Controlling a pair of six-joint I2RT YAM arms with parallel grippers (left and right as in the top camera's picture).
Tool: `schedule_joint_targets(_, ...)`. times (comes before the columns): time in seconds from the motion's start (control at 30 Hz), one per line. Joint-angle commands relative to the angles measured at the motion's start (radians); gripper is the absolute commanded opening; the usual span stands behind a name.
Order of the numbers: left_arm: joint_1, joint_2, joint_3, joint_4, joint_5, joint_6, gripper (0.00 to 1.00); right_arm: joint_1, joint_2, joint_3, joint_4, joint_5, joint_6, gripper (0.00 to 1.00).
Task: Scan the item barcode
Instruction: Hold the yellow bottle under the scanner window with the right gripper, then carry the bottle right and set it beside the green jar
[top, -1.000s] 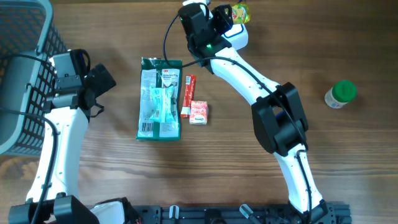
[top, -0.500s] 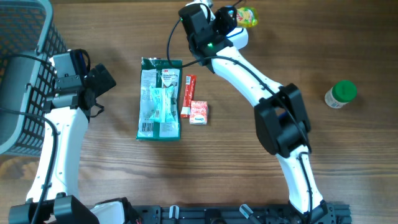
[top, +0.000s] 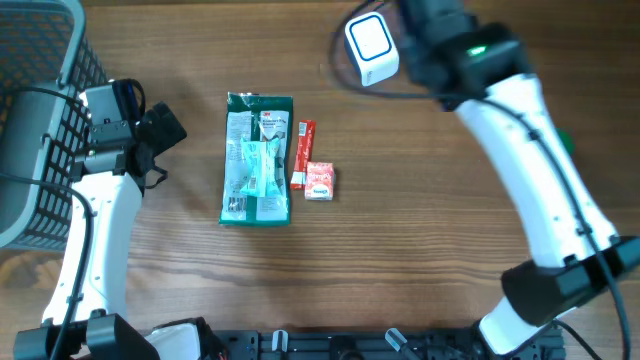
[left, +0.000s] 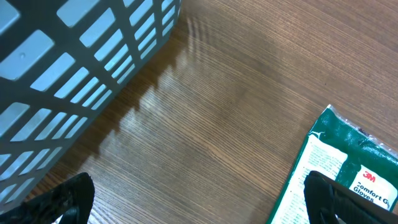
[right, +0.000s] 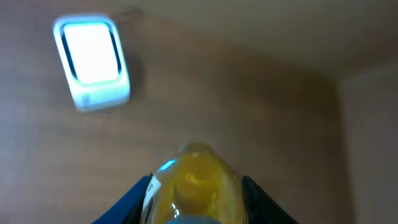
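The item is a yellow, glossy pack (right: 198, 180). My right gripper (right: 196, 202) is shut on it, with a dark finger pressed against each side. In the right wrist view the pack hangs above the bare wood. The white barcode scanner with its blue-rimmed window (right: 92, 59) lies off to the upper left of it. From overhead the scanner (top: 372, 45) sits at the table's far edge. The right arm (top: 520, 130) reaches in just to its right and hides the pack. My left gripper (left: 202, 202) stands open over bare wood, holding nothing.
A green glove packet (top: 257, 158) lies mid-table, its corner by my left gripper's right finger (left: 339, 199). A red stick (top: 303, 155) and a small red-and-white box (top: 320, 180) lie beside it. A grey mesh basket (top: 30, 120) stands at the far left.
The right arm has swung from the scanner's left side over to its right, carrying the yellow item with it. The left arm has not moved.
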Motion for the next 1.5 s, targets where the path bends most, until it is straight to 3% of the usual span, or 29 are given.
schedule_joint_targets(0.0, 0.005, -0.004, 0.014, 0.0, 0.005, 0.016, 1.0, -0.144, 0.03, -0.026, -0.052, -0.304, 0.065, 0.05)
schedule_joint_targets(0.2, 0.005, -0.004, 0.014, 0.0, 0.005, 0.016, 1.0, -0.332, 0.037, -0.168, 0.003, -0.319, 0.076, 0.04)
schedule_joint_targets(0.4, 0.005, -0.004, 0.014, 0.0, 0.005, 0.016, 1.0, -0.451, 0.037, -0.315, 0.166, -0.319, 0.076, 0.05)
schedule_joint_targets(0.73, 0.005, -0.004, 0.014, 0.0, 0.005, 0.016, 1.0, -0.482, 0.042, -0.51, 0.449, -0.314, 0.103, 0.13)
schedule_joint_targets(1.1, 0.005, -0.004, 0.014, 0.0, 0.005, 0.016, 1.0, -0.485, 0.043, -0.621, 0.492, -0.056, 0.242, 0.13)
schedule_joint_targets(1.37, 0.005, -0.004, 0.014, 0.0, 0.005, 0.016, 1.0, -0.485, 0.043, -0.621, 0.494, -0.109, 0.241, 0.27)
schedule_joint_targets(1.47, 0.005, -0.004, 0.014, 0.0, 0.005, 0.016, 1.0, -0.485, 0.043, -0.621, 0.494, -0.108, 0.225, 0.45)
